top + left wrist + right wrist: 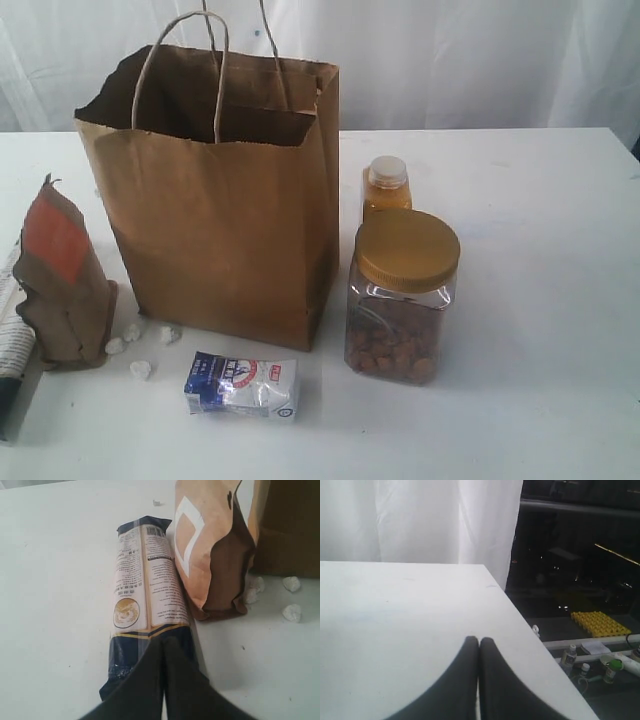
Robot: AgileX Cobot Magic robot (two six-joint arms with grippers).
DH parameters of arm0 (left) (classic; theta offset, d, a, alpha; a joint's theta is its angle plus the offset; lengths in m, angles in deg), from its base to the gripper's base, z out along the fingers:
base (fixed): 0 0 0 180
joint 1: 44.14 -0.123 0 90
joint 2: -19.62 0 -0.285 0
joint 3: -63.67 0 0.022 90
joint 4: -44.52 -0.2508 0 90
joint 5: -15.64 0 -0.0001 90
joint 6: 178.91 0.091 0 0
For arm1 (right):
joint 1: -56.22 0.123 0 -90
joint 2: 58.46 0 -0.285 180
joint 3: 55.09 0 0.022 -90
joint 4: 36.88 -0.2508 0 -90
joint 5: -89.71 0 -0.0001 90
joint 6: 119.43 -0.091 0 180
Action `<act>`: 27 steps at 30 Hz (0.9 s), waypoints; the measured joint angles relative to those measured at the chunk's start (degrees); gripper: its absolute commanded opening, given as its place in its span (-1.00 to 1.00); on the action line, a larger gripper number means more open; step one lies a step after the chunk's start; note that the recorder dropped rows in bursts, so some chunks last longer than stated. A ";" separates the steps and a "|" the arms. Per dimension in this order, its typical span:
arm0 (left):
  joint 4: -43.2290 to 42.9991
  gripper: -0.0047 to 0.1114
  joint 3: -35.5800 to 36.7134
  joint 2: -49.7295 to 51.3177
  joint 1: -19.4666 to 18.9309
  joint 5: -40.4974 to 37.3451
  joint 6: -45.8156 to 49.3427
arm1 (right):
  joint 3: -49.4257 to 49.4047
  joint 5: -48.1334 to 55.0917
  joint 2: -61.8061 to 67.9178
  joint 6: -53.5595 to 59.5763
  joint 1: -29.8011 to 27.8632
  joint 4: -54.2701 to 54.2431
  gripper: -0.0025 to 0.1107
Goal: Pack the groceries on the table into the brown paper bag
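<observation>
My left gripper (164, 641) and right gripper (479, 641) were both pinched together, empty. I saw the long package (145, 592) right beside the brown pouch (212, 555) by the table's (540, 300) left edge. A white curtain (450, 60) hung behind.

Left tool (164, 642) and right tool (479, 641) — both closed tight, dark jaws pressed together tip to tip

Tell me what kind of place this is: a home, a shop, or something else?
Probably a lab or test room, not a home. A white table stands before a white curtain, a paper bag on it; past the table's edge, a dark area holds small bottles and a yellow grid.
</observation>
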 measured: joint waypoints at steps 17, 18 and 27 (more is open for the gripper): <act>0.16 -0.92 0.00 0.00 0.00 1.28 -0.23 | 0.00 9.07 0.00 -0.65 -0.02 0.86 -0.96; 2.51 -0.92 0.00 0.00 0.00 4.70 -2.92 | 0.00 9.07 0.00 -0.65 -0.02 0.86 -0.96; 20.48 -0.92 0.00 0.00 0.00 28.22 -24.93 | 0.00 9.07 0.00 -0.65 -0.02 0.86 -0.96</act>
